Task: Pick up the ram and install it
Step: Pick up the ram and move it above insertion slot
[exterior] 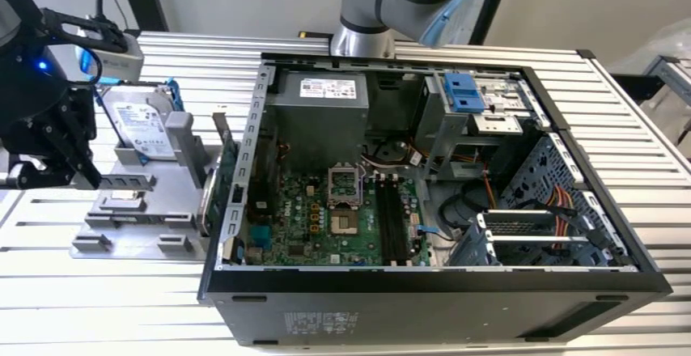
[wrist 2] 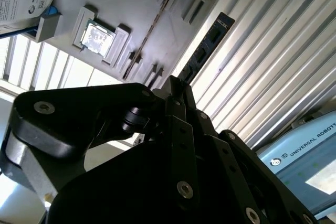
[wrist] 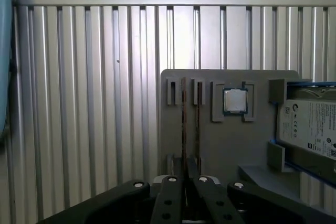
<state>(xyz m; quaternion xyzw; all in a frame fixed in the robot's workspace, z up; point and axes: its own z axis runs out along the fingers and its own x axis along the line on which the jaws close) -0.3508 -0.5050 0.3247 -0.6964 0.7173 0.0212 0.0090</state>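
The ram (wrist 2: 206, 48) is a thin, dark stick with chips, and it reaches out from my fingertips. In the first wrist view the ram (wrist: 184, 124) is seen edge-on as a thin line running up from the tips. My gripper (wrist: 186, 179) is shut on it, fingers pressed together, above the grey holder (wrist: 231, 145). In the exterior view my gripper (exterior: 44, 174) hangs high at that view's left, over the holder (exterior: 129, 235). Another stick (wrist: 198, 124) stands in the holder's slot. The motherboard's black slots (exterior: 394, 218) lie inside the open computer case (exterior: 432, 279).
The holder also carries a square silver processor chip (wrist: 234, 100), a hard drive (exterior: 141, 125) and an upright green card (exterior: 219, 182). Inside the case are a power supply (exterior: 324, 109), drive bays and loose cables (exterior: 540, 210). The ribbed metal table (exterior: 108, 307) surrounds everything.
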